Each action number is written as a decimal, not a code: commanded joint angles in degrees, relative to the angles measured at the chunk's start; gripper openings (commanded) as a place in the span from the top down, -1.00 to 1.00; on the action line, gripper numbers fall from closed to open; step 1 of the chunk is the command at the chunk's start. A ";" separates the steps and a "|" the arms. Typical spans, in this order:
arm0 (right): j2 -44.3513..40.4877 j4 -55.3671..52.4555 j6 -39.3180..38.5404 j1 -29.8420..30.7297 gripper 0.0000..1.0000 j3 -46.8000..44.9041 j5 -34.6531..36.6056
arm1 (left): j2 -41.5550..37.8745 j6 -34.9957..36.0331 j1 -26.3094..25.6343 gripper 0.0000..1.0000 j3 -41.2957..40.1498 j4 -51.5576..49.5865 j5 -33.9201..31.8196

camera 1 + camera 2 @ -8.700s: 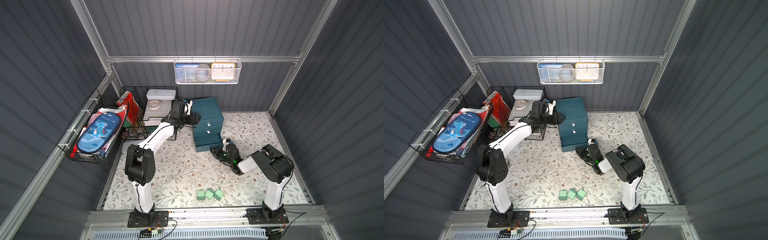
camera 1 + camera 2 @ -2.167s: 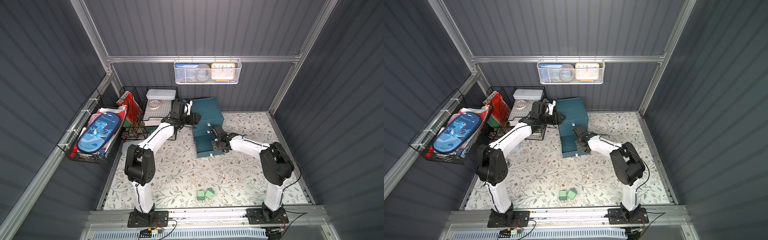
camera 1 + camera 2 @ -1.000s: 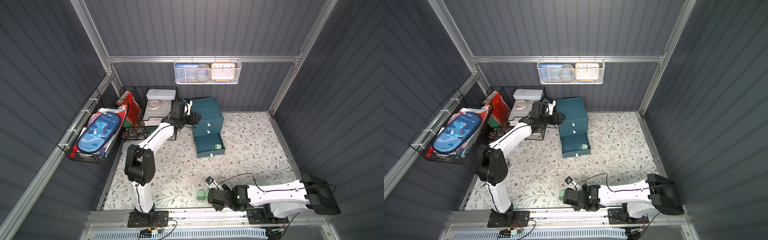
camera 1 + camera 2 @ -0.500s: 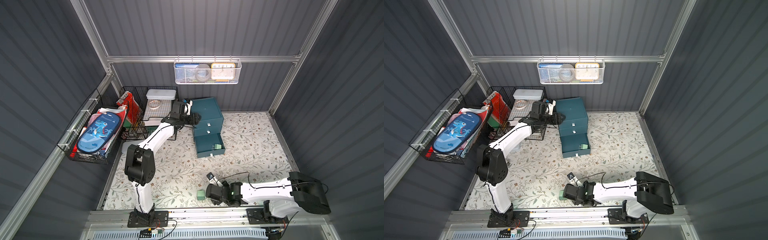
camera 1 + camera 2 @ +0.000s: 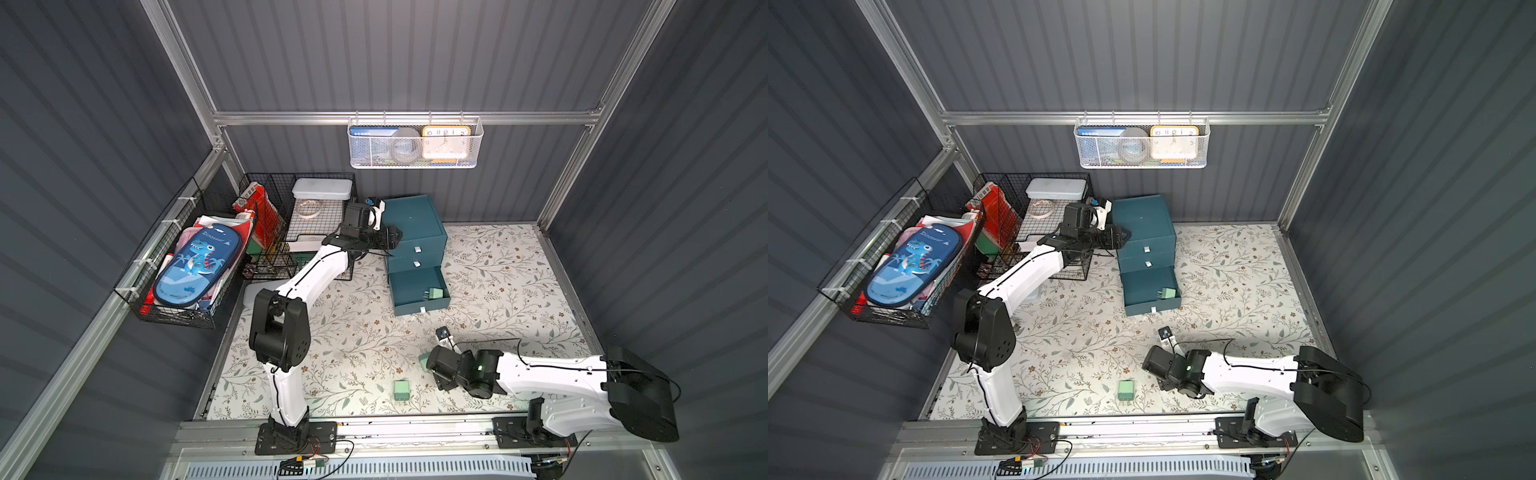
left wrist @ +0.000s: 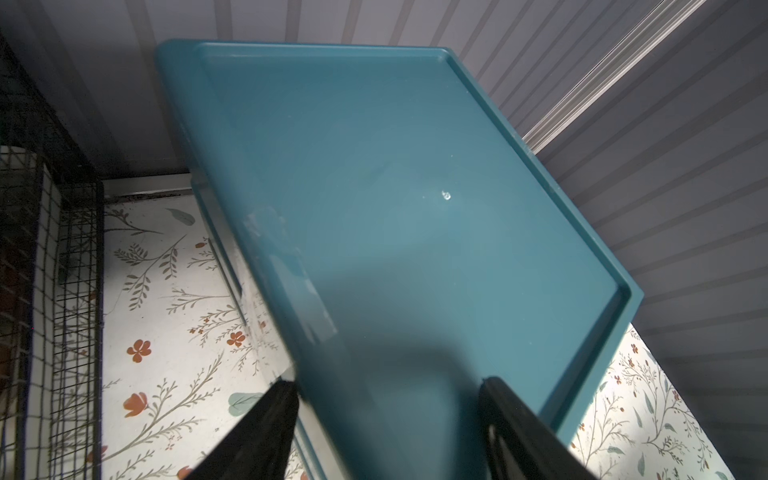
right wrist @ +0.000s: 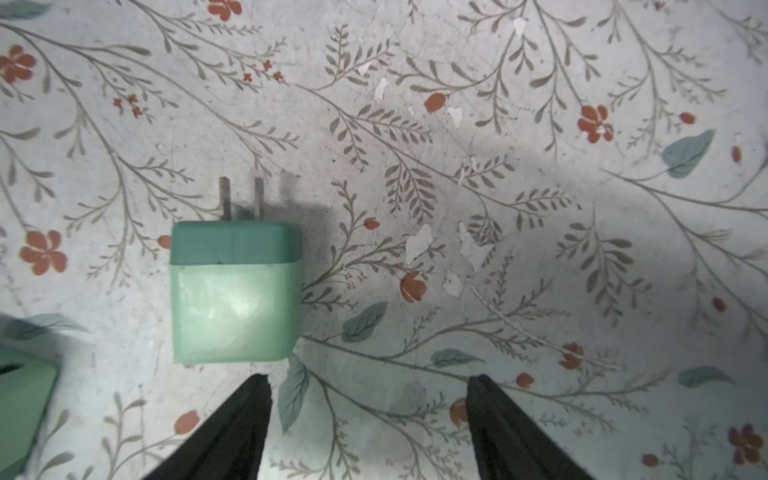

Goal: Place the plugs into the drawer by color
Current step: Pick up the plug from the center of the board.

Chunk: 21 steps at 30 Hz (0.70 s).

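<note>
Found right gripper (image 7: 369,379) low over flowered mat (image 5: 357,332), jaws apart and empty. Noted green plug (image 7: 235,291) lying on its side just beside the jaws, outside the gap, prongs pointing away from the gripper. Located second green plug (image 5: 401,390) near it on the mat, and third plug (image 5: 435,294) inside the pulled-out bottom drawer (image 5: 409,286) of the teal cabinet (image 5: 411,220). Recorded upper two drawers as shut. Found left gripper (image 6: 387,382) at the cabinet's top corner, jaws apart; cannot tell whether touching.
</note>
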 commanded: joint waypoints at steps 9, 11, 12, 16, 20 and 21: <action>6.46 1.01 3.09 -0.20 -0.57 9.39 -2.62 | 2.40 1.97 -0.67 -0.46 -2.32 -9.83 -1.97; 8.48 1.06 3.38 -0.46 -0.57 10.42 -3.10 | 2.40 2.04 -0.67 -0.46 -2.32 -9.83 -2.04; 9.38 1.31 3.29 -0.55 -0.57 10.69 -3.39 | 2.57 2.01 -0.67 -0.46 -2.26 -9.91 -1.98; 11.57 1.89 3.20 -1.21 -0.57 10.75 -3.63 | 2.77 2.13 -0.67 -0.46 -2.15 -9.92 -1.92; 13.06 2.32 3.03 -1.70 -0.54 10.35 -3.93 | 2.66 2.18 -0.67 -0.46 -2.23 -9.92 -1.98; 13.55 2.41 2.95 -1.79 -0.52 10.37 -3.88 | 2.66 2.18 -0.67 -0.46 -2.23 -9.92 -1.86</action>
